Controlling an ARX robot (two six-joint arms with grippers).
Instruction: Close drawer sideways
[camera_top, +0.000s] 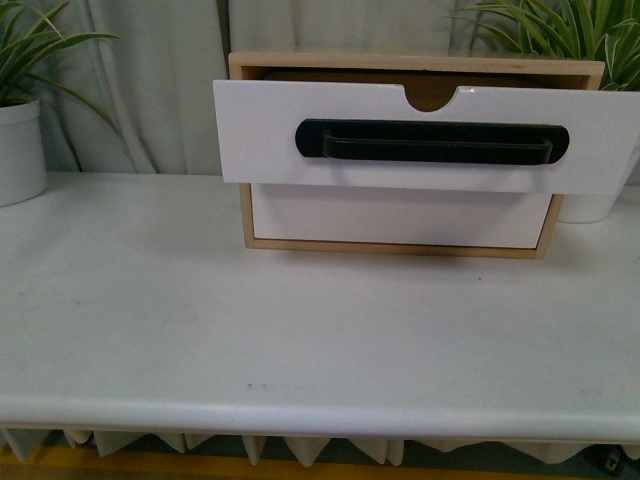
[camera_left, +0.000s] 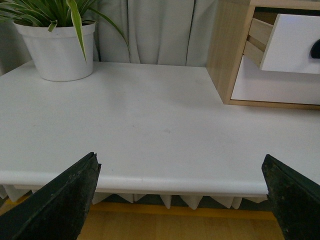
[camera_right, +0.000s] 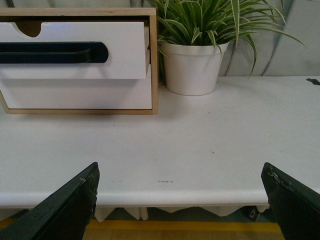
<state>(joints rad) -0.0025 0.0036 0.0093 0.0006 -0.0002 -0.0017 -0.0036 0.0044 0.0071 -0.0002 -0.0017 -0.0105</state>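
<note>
Wide-spread at the table (camera_top: 300, 330) edge, my left gripper (camera_left: 180, 161) and right gripper (camera_right: 180, 170) face the drawer (camera_top: 260, 130), standing pulled out.

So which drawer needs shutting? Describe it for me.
A light wood cabinet stands at the back of the white table. The drawer is its upper one, pulled out; unlike the plain lower drawer, it has a long black handle.

No text, label, brand mark, number or sign is legible in any view. The drawer (camera_top: 430, 172) front is plain white, and the two plant pots (camera_left: 60, 52) (camera_right: 192, 70) and the worktop (camera_top: 300, 320) carry no readable markings.
</note>
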